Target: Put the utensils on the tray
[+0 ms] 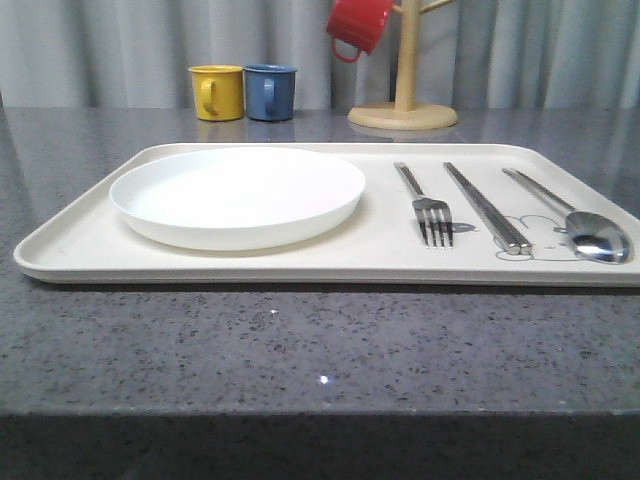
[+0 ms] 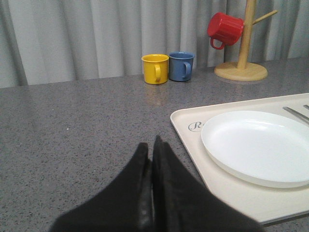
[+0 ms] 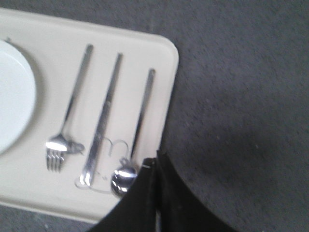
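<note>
The cream tray (image 1: 90, 232) lies across the table with a round white plate (image 1: 237, 195) on its left half. On its right half lie the fork (image 1: 428, 208), the pair of chopsticks (image 1: 487, 207) and the spoon (image 1: 577, 225), side by side over the rabbit drawing. From the right wrist, the fork (image 3: 67, 113), chopsticks (image 3: 102, 121) and spoon (image 3: 135, 130) lie in a row; my right gripper (image 3: 155, 157) is shut and empty above the tray's right edge beside the spoon bowl. My left gripper (image 2: 150, 145) is shut and empty over bare table, left of the tray (image 2: 186, 123).
A yellow mug (image 1: 217, 92) and a blue mug (image 1: 270, 92) stand at the back behind the tray. A wooden mug tree (image 1: 404, 100) holds a red mug (image 1: 357, 25) at the back right. Grey curtains close off the rear.
</note>
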Tool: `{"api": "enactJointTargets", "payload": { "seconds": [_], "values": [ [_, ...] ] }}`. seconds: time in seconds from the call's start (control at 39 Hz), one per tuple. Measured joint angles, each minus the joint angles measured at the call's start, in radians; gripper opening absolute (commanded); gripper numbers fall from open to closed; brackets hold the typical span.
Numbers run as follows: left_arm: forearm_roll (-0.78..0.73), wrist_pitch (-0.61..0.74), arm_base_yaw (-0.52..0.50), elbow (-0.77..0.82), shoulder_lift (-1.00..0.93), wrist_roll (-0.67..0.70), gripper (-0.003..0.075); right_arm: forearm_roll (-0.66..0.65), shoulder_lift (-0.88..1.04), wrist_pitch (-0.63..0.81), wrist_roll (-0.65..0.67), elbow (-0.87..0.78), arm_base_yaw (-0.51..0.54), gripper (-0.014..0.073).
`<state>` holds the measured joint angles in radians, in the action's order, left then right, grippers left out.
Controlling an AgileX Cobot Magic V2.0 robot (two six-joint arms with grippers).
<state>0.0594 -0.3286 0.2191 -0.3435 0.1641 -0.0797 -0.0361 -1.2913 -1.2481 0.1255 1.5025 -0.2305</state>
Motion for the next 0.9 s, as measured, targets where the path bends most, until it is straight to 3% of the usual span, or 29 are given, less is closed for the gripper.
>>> {"api": "enactJointTargets", "payload": {
  "seconds": [0.26, 0.51, 0.69, 0.9],
  "values": [
    [0.0, 0.0, 0.0, 0.0, 0.0, 0.002, -0.0018, -0.063, 0.479, 0.348, -0.006, -0.609, 0.0, -0.0061],
    [0.0, 0.0, 0.0, 0.0, 0.0, 0.002, -0.0018, -0.111, 0.813, 0.633, -0.006, -1.005, 0.0, -0.0061],
    [0.0, 0.0, 0.0, 0.0, 0.0, 0.002, -0.0018, -0.118, 1.025, 0.718, -0.006, -1.114, 0.0, -0.0061],
    [0.0, 0.0, 0.0, 0.0, 0.0, 0.002, -0.0018, -0.118, 1.101, 0.722, -0.008, -1.116, 0.0, -0.0061]
  ]
}}
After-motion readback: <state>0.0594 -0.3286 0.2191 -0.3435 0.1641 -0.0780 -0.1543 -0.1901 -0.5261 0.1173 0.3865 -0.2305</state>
